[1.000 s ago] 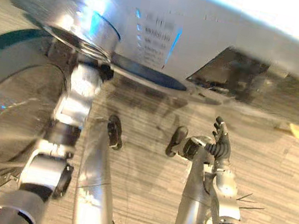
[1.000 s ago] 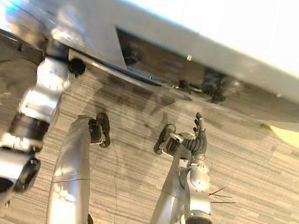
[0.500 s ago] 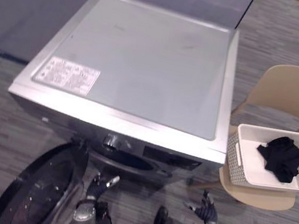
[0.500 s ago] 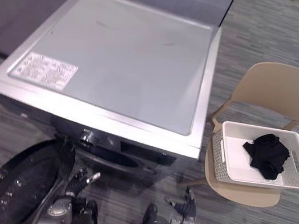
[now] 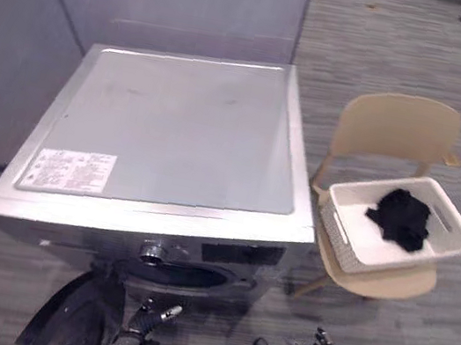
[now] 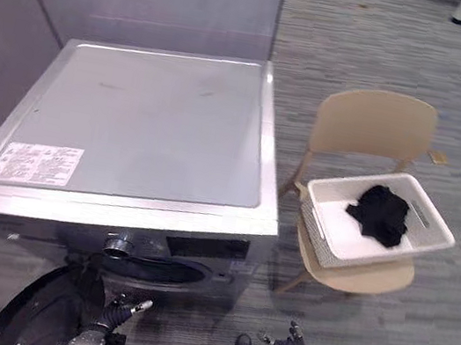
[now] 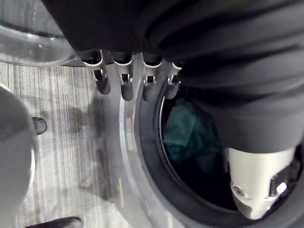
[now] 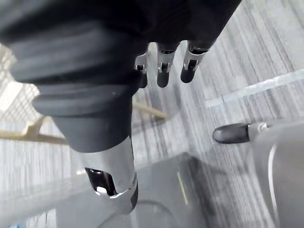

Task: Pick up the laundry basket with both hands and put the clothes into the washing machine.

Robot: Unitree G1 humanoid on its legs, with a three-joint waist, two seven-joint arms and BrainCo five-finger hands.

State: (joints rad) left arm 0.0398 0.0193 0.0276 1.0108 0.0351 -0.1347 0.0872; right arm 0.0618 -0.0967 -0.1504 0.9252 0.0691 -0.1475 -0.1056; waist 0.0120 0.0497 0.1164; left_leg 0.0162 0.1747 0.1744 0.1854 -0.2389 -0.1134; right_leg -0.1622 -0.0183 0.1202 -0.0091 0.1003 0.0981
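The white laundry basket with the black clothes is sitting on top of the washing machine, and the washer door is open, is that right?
Not quite: the laundry basket with the black clothes sits on the beige chair beside the washing machine, not on top of it, as the left eye view shows. The washer door is open.
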